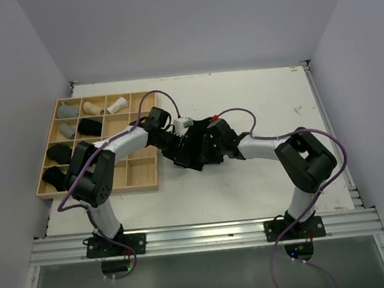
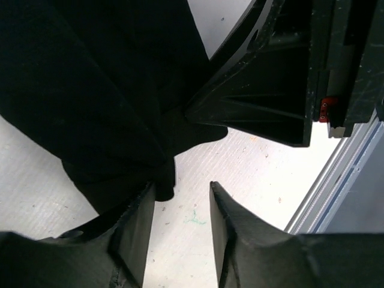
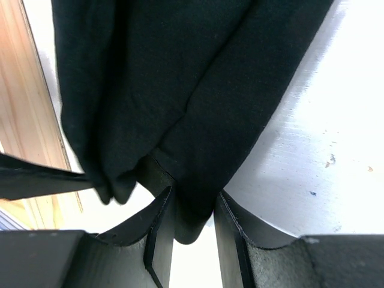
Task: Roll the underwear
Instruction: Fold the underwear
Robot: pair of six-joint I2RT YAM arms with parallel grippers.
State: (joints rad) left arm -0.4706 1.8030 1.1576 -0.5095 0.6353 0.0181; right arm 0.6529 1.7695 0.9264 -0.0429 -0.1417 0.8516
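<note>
Top view is lit evenly and softly from above; the table [image 1: 255, 97] is rendered bright, with only faint, diffuse shadows cast on it. In the right wrist view the table is nearly blown out toward the right edge. The black underwear [image 3: 180, 72] is recorded as near-featureless dark, folds barely resolved.

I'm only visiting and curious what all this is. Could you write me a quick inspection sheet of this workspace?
Surface: white table, a few small marks near its right edge.
Job's things: black underwear bunched at mid-table where both grippers meet; grey, beige, white and black rolls in the wooden tray at left.
Clutter: nothing seen.
Grippers: left gripper open, cloth beside one finger, none between them; right gripper part open around a fold of the black underwear.
Cables: purple cables looping along both arms.
Surroundings: plain walls on three sides, metal rail at the near edge.
</note>
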